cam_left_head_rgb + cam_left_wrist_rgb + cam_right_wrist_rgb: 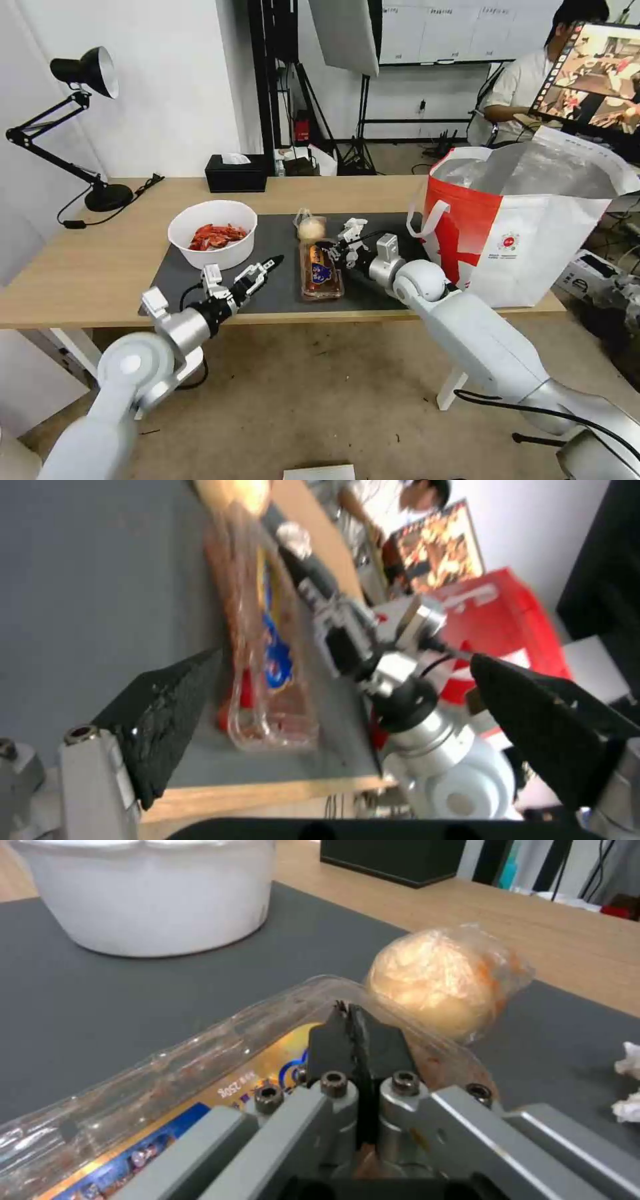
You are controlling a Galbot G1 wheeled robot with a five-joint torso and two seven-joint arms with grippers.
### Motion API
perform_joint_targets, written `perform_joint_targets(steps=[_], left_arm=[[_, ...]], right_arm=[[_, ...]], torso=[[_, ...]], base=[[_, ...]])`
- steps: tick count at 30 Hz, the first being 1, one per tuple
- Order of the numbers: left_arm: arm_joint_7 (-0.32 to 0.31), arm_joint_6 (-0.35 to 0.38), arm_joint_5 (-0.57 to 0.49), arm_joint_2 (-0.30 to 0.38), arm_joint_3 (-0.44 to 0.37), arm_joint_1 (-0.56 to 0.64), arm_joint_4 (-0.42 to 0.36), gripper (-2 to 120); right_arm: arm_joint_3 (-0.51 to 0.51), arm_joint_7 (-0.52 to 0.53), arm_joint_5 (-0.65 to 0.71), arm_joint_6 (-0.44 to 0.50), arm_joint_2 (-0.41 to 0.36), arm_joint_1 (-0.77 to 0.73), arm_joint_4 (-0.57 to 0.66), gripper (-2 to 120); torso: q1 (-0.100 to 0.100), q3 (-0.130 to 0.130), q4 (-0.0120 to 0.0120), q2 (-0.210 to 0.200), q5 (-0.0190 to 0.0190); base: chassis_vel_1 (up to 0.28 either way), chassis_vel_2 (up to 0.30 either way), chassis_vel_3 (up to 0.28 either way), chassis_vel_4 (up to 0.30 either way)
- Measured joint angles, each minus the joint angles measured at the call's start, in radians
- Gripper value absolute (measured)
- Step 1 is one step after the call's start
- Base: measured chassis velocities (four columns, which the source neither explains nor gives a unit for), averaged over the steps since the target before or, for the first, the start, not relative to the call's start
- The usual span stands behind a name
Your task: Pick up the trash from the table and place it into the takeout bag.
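Note:
The clear plastic tray (321,273) (267,680) (167,1080) lies flat on the dark mat (280,233). My right gripper (331,252) (350,1012) sits at the tray's far end, fingers pressed together on its rim. Just beyond it is the bagged bun (311,229) (433,980), and beside that the crumpled tissue (352,230) (630,1085). The white bowl (212,233) (147,895) of red shells stands at the mat's left. My left gripper (265,267) (343,657) hovers open near the tray's left side. The takeout bag (527,227) (493,610) stands open at the table's right end.
A black tissue box (235,173) sits at the back edge of the table (100,267), and a black desk lamp (87,73) at the far left. Bare wood lies left of the mat. A person sits behind the bag.

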Motion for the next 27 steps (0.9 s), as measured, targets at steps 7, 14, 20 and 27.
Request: perform_joint_targets(steps=[7,14,20,27], left_arm=[[-0.011,0.036,-0.017,-0.004,0.065,-0.07,0.051,100],[-0.017,0.046,-0.027,-0.02,0.117,-0.13,0.11,100],[-0.049,0.076,-0.024,-0.032,0.138,-0.163,0.144,100],[-0.054,0.08,0.031,-0.028,0.145,-0.178,0.175,100]], right_arm=[[0.0,0.0,-0.002,-0.002,-0.006,0.001,0.007,0],[0.002,0.005,-0.001,-0.004,-0.017,-0.004,0.022,0],[0.006,0.008,0.005,-0.005,-0.03,-0.01,0.034,0],[0.01,0.01,0.008,-0.006,-0.036,-0.021,0.045,0]], torso=[[0.0,0.0,0.0001,0.0,0.0],[0.0,0.0,0.0,0.0,0.0001],[0.0,0.0,0.0,0.0,0.0],[0.0,0.0,0.0,0.0,0.0001]], base=[[0.0,0.0,0.0,0.0],[0.0,0.0,0.0,0.0],[0.0,0.0,0.0,0.0],[0.0,0.0,0.0,0.0]])
